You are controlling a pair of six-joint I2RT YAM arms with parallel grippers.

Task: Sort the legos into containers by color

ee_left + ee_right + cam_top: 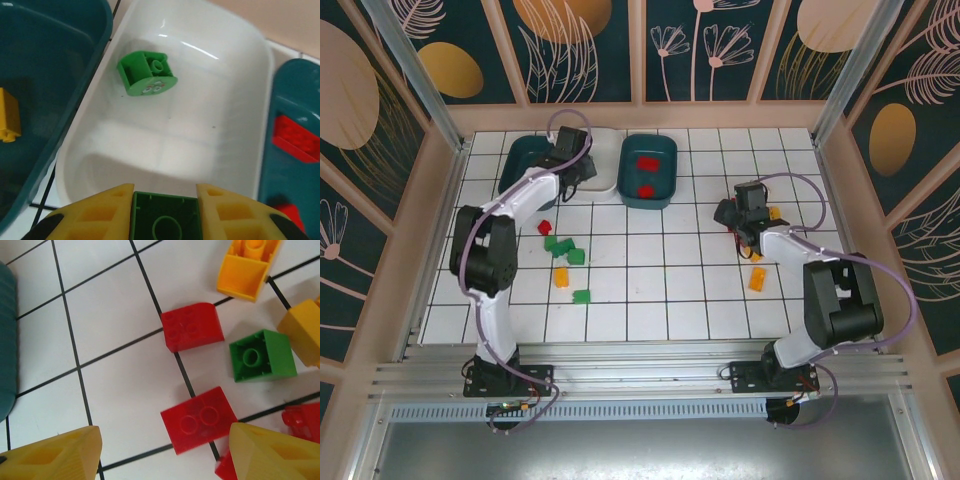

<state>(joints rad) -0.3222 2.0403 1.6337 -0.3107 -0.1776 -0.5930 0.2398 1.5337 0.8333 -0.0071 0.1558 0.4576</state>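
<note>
Left tool [166, 197] grips a green lego [166, 222] over the white tub [225, 115], where another green lego [147, 73] lies. Two red legos [646, 162] sit in the right teal tub [672, 170], and a yellow lego [9, 116] in the left teal tub [50, 60]. Right tool [165, 432] hangs open above loose legos [192, 326]. Many lie unsorted on the counter [660, 290].

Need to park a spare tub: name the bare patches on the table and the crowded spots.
Free: the middle tiles between the green bricks and the right tool; also the near row before the arm bases. Crowded: the loose bricks around that tool, and the far edge where the three tubs sit.
</note>
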